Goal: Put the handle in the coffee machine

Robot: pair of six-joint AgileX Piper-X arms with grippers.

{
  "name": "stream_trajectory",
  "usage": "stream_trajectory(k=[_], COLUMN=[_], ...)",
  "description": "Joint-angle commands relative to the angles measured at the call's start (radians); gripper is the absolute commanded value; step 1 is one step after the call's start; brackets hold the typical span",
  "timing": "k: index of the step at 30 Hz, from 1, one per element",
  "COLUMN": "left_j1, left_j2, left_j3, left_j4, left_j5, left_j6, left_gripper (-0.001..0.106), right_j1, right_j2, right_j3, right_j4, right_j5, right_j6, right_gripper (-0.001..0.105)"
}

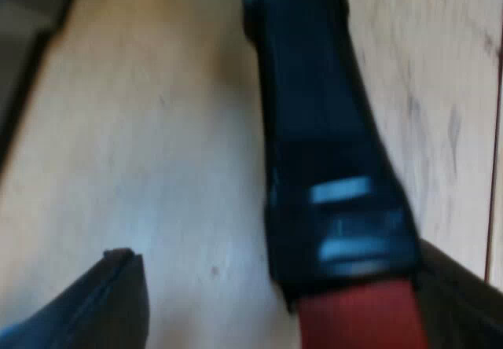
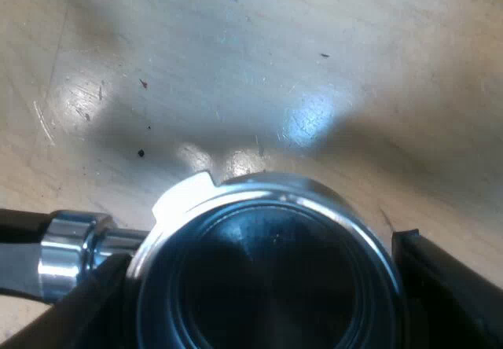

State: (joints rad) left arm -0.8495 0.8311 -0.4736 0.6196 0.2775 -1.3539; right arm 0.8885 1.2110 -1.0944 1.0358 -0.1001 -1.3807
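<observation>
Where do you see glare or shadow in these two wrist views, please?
Left wrist view: pale reflections streak the dark handle near its red end, and soft light washes the table. Right wrist view: bright glare patches lie on the table just beyond the metal holder, a broad shadow spreads around them, and the holder's rim shines.

Red-ended handle (image 1: 330,152) within spread left end effector (image 1: 275,258), above table (image 1: 157,129)
</observation>
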Motion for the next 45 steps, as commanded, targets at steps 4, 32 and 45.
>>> stream_trajectory(k=[4, 32, 45], left_j1=[-0.005, -0.005, -0.005], left_j2=[0.000, 0.000, 0.000], left_j3=[0.013, 0.013, 0.013], left_j4=[-0.021, -0.046, -0.048], left_j5=[-0.006, 0.039, 0.040], left_j6=[-0.009, -0.016, -0.016], left_gripper=[0.065, 0.000, 0.000], right_j1=[0.002, 0.002, 0.002], right_j2=[-0.015, -0.015, -0.015], right_j3=[-0.008, -0.008, -0.008], right_j4=[-0.013, -0.013, -0.007], right_j5=[-0.017, -0.010, 0.028], right_j6=[-0.001, 0.044, 0.069], right_gripper=[0.000, 0.000, 0.013])
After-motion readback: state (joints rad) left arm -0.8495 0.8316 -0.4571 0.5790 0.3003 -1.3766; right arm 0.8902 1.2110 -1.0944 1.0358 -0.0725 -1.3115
